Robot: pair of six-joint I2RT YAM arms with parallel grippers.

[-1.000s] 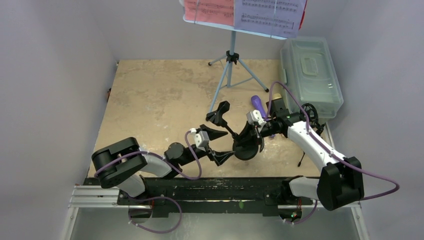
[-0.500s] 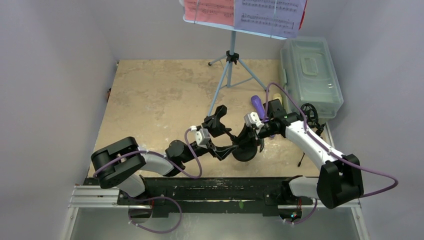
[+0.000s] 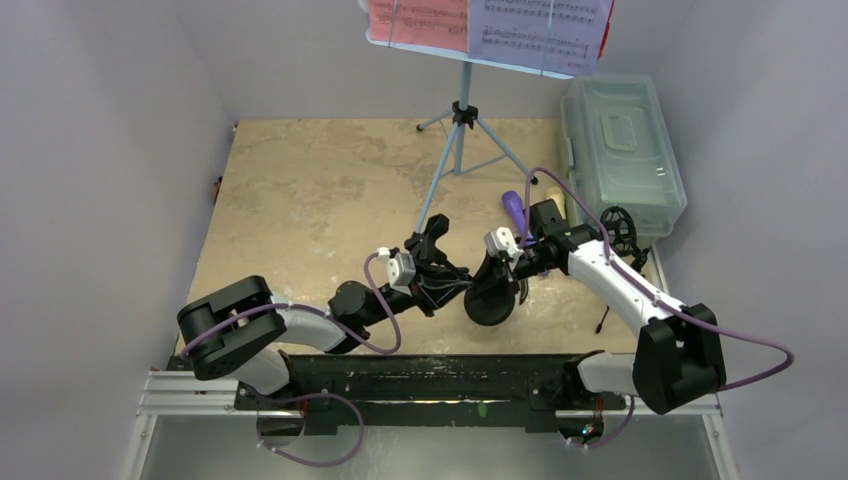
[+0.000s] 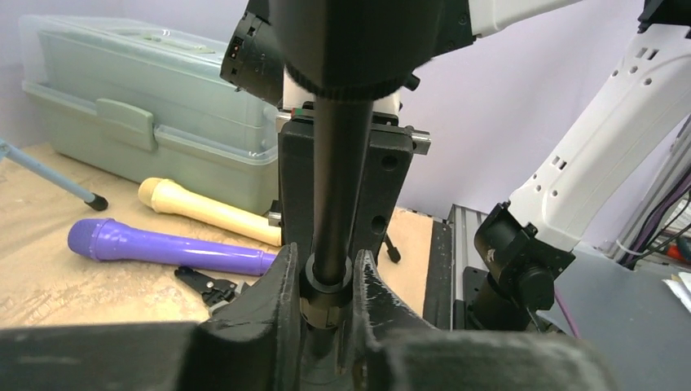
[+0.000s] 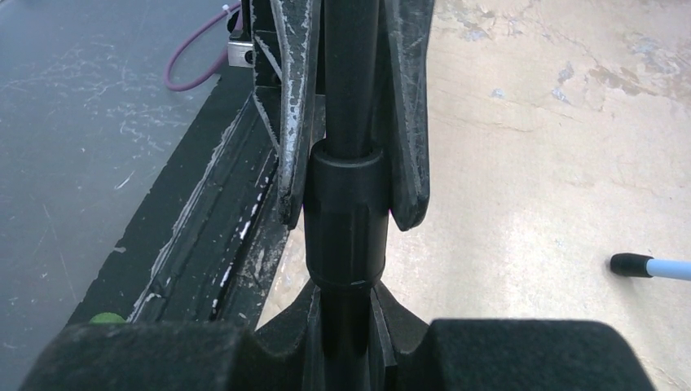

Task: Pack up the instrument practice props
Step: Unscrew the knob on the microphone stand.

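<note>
Black round-base pole (image 4: pixel 338 187), a stiff dark tube with a thick collar partway along and a disc foot at one end, is held off to the near-left of the translucent grey-green plastic box (image 4: pixel 147 106), between the two arms. The left gripper (image 4: pixel 326 277) has its fingers pressed against the collar from both sides. The right gripper (image 5: pixel 346 314) has its fingers clamped on the tube just below that collar, so both grips sit close together on the same shaft. From above I cannot tell whether the disc foot rests on the tan bench (image 3: pixel 300 200) or hangs just clear of it.

The pole looks rigid and smooth, and it is probably weighted toward the foot, so a grip on bare tube could slide or let the heavy end swing. The collar gives a shoulder to grip against and looks like the best place to hold. With a grip on each side of the joint, the arms seem well placed to twist or collapse the shaft.

A purple plastic microphone (image 4: pixel 163 247) and a cream microphone (image 4: pixel 208 210) lie on the bench just left of the box. The light-blue music desk on tripod legs (image 3: pixel 460 130) stands to the box's left, not yet packed.
</note>
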